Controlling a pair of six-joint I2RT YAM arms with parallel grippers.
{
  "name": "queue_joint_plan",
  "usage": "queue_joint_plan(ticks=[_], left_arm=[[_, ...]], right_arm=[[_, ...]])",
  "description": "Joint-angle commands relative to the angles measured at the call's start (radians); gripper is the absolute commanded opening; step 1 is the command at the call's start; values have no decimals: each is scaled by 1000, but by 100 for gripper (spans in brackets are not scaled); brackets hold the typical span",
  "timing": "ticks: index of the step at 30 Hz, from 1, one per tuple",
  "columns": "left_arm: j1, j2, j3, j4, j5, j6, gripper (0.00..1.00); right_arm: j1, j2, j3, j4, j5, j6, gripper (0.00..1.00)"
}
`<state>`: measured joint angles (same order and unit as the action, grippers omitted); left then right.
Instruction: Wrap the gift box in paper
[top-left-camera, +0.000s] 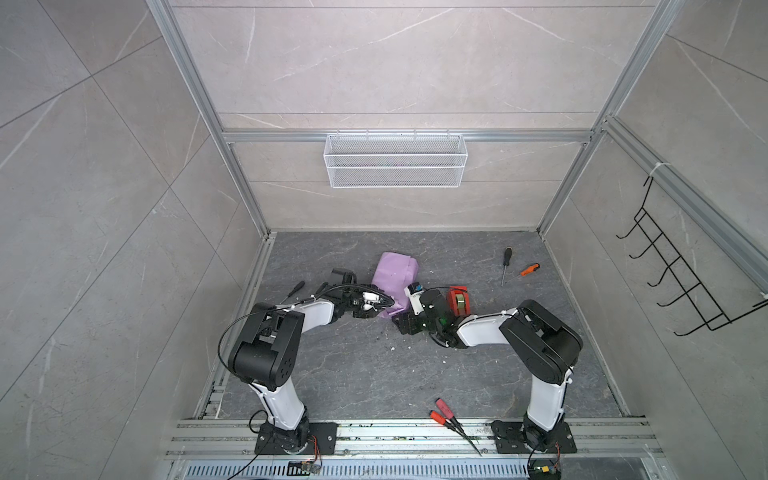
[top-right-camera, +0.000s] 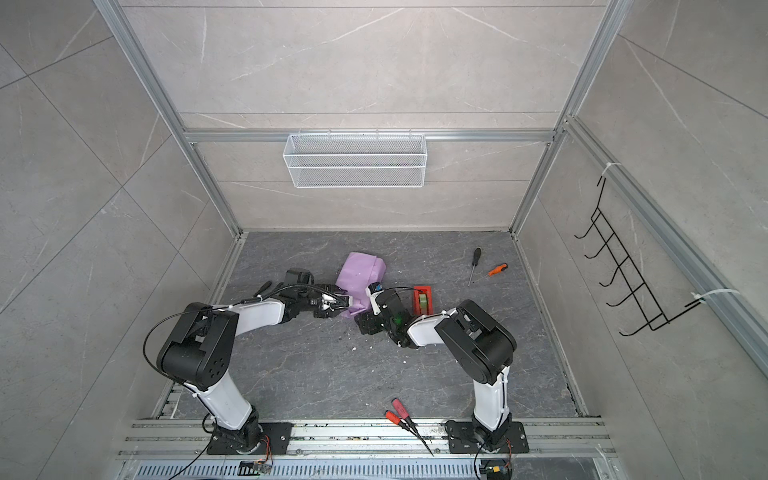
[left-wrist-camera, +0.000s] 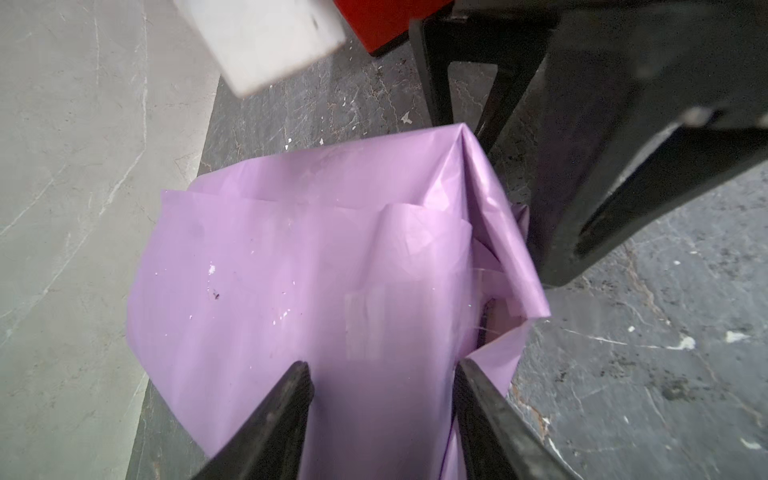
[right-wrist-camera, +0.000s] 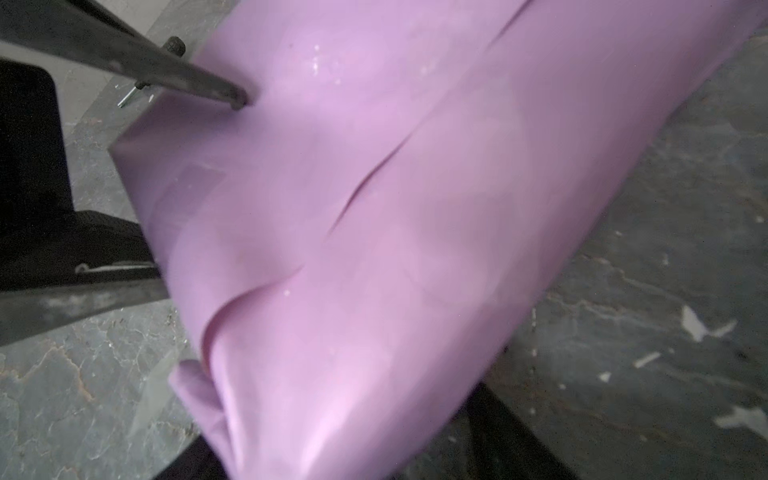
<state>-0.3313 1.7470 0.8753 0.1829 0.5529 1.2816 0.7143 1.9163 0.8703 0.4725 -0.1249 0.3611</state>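
The paper, lilac side out, is folded into a bundle on the dark floor. The gift box is hidden inside it. My left gripper holds the near end of the bundle, with a finger pressed on each side. In the right wrist view one of these fingers dents the paper. My right gripper stands wide around the same end from the other side. The blurred paper runs between its fingers, and I see no firm pinch.
A red tape dispenser with a green roll stands just right of the right wrist. Two screwdrivers lie at the back right. Red-handled tools lie by the front rail. A black tool lies at the left.
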Motion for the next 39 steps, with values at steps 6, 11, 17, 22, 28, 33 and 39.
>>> queue_joint_plan(ticks=[6,11,17,22,28,33,39], left_arm=[[7,65,-21,-166,-84,-39,58],[8,59,-19,-173,-78,-36,58],[9,50,-13,-183,-72,-45,60],[8,33,6,-220,-49,-48,63],[16,-9,54,-308,-21,-29,72],[18,-67,91,-403,-21,13,98],[18,-159,180,-626,-16,32,89]], right_arm=[[-1,61,38,11,10,80,70],[-6,65,35,7,21,113,67],[-16,58,25,-5,25,127,63],[-19,69,30,-9,26,141,59],[-20,75,43,-12,16,142,58],[-21,75,51,-14,7,142,58],[-21,84,62,-12,-5,150,58]])
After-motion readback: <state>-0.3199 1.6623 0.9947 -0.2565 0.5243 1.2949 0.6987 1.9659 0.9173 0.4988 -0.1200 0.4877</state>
